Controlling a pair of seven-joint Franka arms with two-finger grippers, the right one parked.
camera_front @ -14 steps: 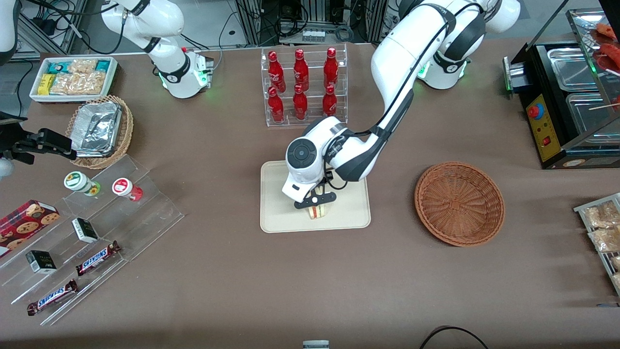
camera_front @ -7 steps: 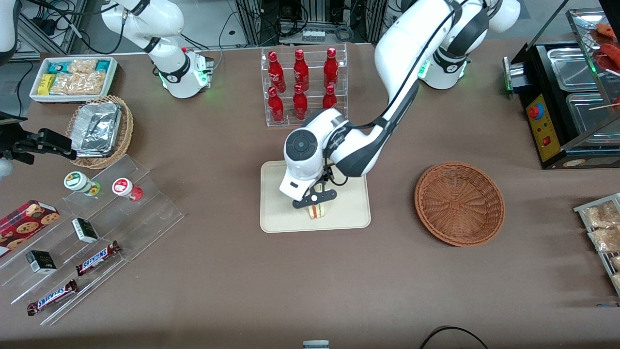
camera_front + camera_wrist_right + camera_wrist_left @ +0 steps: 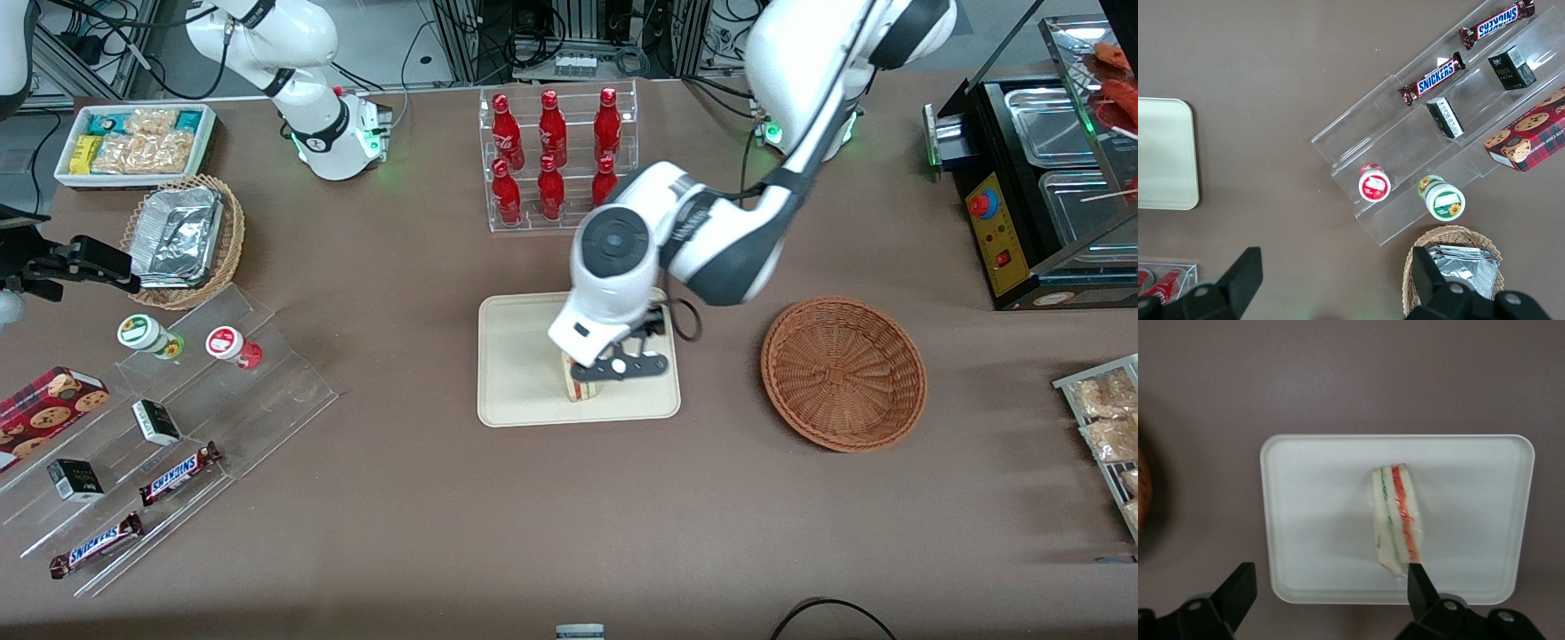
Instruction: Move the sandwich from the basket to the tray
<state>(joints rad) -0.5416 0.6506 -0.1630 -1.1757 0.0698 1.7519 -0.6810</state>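
The sandwich [image 3: 576,386], a pale wedge with red and green filling lines, lies on the cream-beige tray [image 3: 516,373] near the tray's middle. In the left wrist view the sandwich [image 3: 1397,520] rests alone on the tray [image 3: 1318,520]. My left gripper [image 3: 620,366] hovers above the tray, beside the sandwich and toward the basket. It is open and empty [image 3: 1328,587], and one fingertip [image 3: 1417,577] overlaps the sandwich's tip in that view. The reddish-brown wicker basket [image 3: 843,373] stands empty toward the working arm's end.
A clear rack of red bottles [image 3: 556,160] stands farther from the front camera than the tray. Toward the parked arm's end are a tan basket of foil trays [image 3: 182,240], a white snack bin [image 3: 133,142] and acrylic steps with snacks [image 3: 178,418]. A black food warmer [image 3: 1049,178] is at the working arm's end.
My left gripper has let go of the sandwich, risen and shifted toward the basket. The sandwich stays on the tray.
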